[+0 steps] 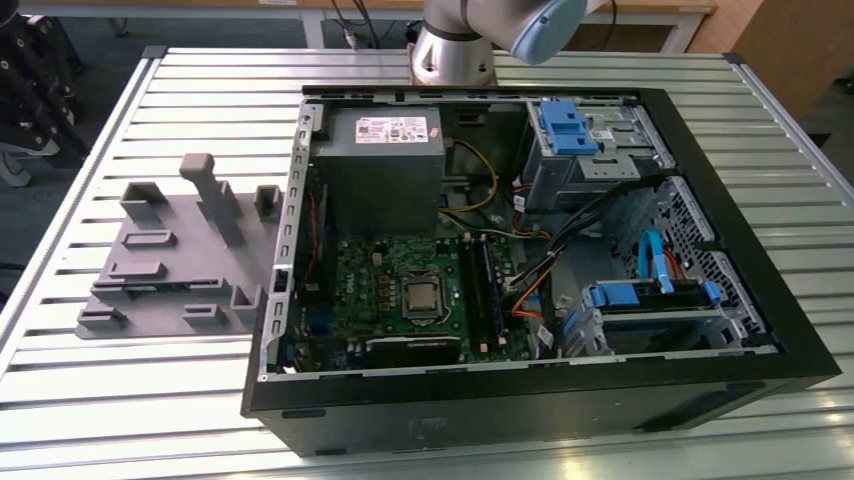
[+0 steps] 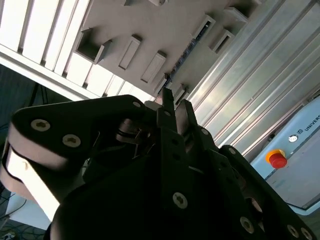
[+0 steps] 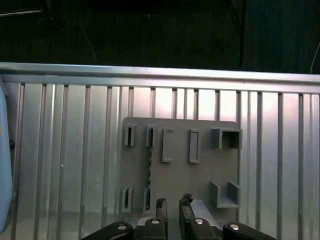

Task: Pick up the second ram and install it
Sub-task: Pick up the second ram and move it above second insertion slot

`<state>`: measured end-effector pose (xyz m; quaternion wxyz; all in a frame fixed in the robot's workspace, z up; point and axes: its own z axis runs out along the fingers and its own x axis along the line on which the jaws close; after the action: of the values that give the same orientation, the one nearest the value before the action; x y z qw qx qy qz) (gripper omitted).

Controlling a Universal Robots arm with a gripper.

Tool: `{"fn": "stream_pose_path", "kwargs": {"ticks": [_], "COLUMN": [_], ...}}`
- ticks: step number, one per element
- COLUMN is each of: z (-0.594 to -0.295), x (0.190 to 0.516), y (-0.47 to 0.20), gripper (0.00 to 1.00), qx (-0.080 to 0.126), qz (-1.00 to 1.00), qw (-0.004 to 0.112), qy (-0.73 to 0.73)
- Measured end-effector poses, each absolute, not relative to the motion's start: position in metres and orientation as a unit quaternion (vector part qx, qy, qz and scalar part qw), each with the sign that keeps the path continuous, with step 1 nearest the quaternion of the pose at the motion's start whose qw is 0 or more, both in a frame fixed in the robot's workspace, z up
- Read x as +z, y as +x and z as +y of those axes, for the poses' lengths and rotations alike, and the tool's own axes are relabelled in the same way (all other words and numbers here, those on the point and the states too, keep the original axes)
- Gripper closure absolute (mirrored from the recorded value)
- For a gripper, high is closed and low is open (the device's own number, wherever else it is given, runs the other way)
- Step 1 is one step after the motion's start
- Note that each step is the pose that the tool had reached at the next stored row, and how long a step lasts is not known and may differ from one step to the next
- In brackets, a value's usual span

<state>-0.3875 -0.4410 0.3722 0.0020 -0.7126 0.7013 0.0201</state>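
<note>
The second ram (image 3: 150,167) stands on edge in the grey fixture (image 3: 200,175), a thin dark strip held between two small slotted blocks. In the second wrist view the ram (image 2: 186,52) is a dark line across the fixture plate. My gripper (image 3: 173,205) hangs well above the fixture, its two black fingertips (image 3: 161,206) a narrow gap apart with nothing between them. The ram lies slightly to one side of that gap. The gripper (image 2: 175,102) points down at the fixture. The long black motherboard slots (image 1: 477,290) lie inside the open computer case (image 1: 747,300).
The fixture (image 1: 167,265) sits on the slatted metal table (image 1: 174,90) at the exterior view's left, with a tall post (image 1: 214,195) and several raised blocks. The case holds a power supply (image 1: 378,160), cables and blue drive brackets (image 1: 567,125). The arm's base (image 1: 451,55) stands behind the case.
</note>
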Motion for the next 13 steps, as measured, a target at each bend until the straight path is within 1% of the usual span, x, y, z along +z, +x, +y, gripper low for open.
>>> {"fn": "stream_pose_path", "kwargs": {"ticks": [1,10,11,13], "z": [-0.441,-0.441,-0.441,-0.441], "x": [0.371,0.358,0.357,0.356], "y": [-0.388,-0.388,-0.389,-0.391], "gripper": [0.76,0.76,0.75,0.62], "qx": [0.020,0.018,0.018,0.018], "qz": [0.704,0.728,0.728,0.728], "qw": [0.002,0.005,0.005,0.005], "qy": [-0.710,-0.686,-0.686,-0.686]}}
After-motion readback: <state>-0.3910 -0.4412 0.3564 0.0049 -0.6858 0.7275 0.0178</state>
